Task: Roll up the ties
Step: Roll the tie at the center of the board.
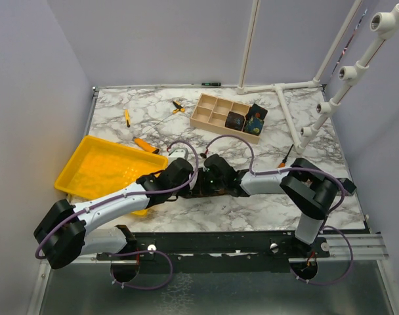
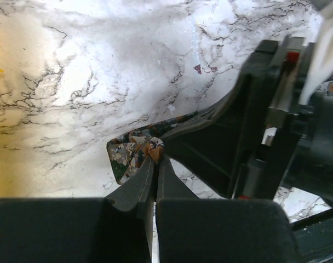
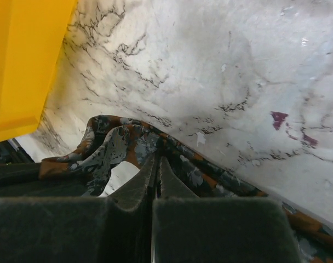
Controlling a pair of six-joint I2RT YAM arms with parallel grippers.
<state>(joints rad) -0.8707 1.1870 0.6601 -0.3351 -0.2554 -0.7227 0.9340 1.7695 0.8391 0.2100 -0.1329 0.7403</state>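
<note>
A rust-brown mottled tie (image 1: 201, 191) lies on the marble table between my two grippers, mostly hidden under them from above. My left gripper (image 2: 155, 154) is shut on a bunched fold of this tie (image 2: 129, 153). Facing it, my right gripper (image 3: 157, 157) is shut on another part of the same tie (image 3: 114, 147), whose strip trails off to the lower right. From above, the left gripper (image 1: 190, 184) and the right gripper (image 1: 203, 184) nearly touch. Three dark rolled ties (image 1: 235, 121) (image 1: 255, 121) sit in the right compartments of the wooden box (image 1: 212, 110).
A yellow tray (image 1: 94, 167) stands left of the grippers. Orange-handled screwdrivers (image 1: 146, 144) (image 1: 127, 117) (image 1: 178, 107) lie behind them, another (image 1: 286, 157) to the right. A white pipe frame (image 1: 286, 108) occupies the back right corner.
</note>
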